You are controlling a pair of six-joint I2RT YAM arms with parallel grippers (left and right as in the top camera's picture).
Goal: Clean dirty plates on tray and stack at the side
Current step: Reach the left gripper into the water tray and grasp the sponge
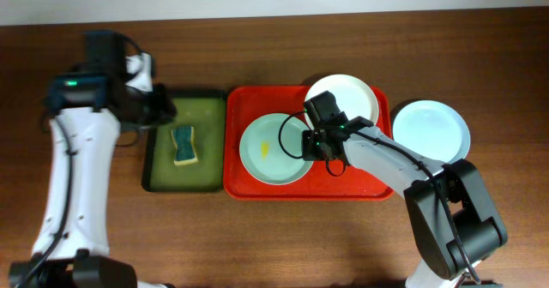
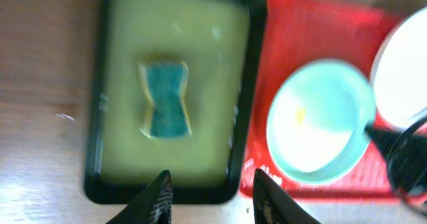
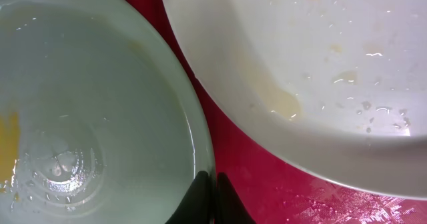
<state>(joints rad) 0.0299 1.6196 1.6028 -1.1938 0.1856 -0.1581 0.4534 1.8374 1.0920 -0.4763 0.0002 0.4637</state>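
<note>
The red tray (image 1: pixel 360 183) holds the pale green plate (image 1: pixel 268 155) and the white plate (image 1: pixel 350 98), which leans on the tray's far rim. Each has a yellow smear. The pale blue plate (image 1: pixel 431 129) lies on the table to the right of the tray. My right gripper (image 1: pixel 310 142) is shut on the green plate's right rim; in the right wrist view the fingers (image 3: pixel 213 199) pinch that rim (image 3: pixel 87 117), with the white plate (image 3: pixel 320 71) beside it. My left gripper (image 2: pixel 212 197) is open and empty over the dark green tray.
A narrower dark green tray (image 1: pixel 152 164) left of the red tray holds a blue-green sponge (image 1: pixel 184 145), also in the left wrist view (image 2: pixel 165 99). The table's back edge runs along the top.
</note>
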